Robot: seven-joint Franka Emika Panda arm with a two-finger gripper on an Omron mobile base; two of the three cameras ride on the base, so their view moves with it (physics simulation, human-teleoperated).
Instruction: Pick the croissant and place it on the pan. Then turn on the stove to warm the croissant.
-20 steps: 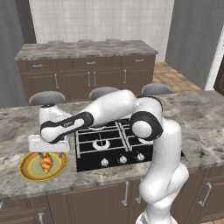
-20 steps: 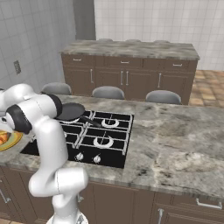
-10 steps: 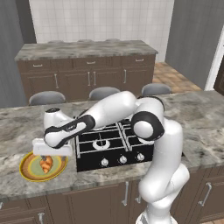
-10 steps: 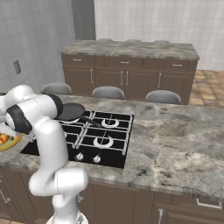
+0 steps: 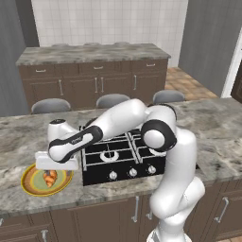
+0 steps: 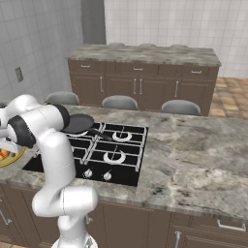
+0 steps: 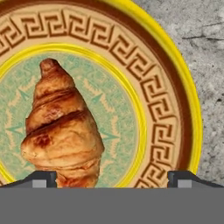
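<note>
Fingertips (image 7: 41,177) of your gripper (image 7: 111,178) stand spread wide with nothing between them yet, poised just above the croissant (image 7: 61,131), which lies on the yellow-rimmed plate (image 7: 173,109) with its patterned band and green centre; the pastry sits off toward one finger, so you may want to centre before closing. From the left base view you can see the hand low over that plate (image 5: 29,185) on the marble counter (image 5: 19,142), just beside the stove (image 5: 118,158). Beyond, in the right base view, the pan (image 6: 77,123) waits bare on a far burner, its handle pointing across the grates. By my reading nothing is done yet: grasp, carry to the pan, then the knobs (image 5: 132,172) all remain
</note>
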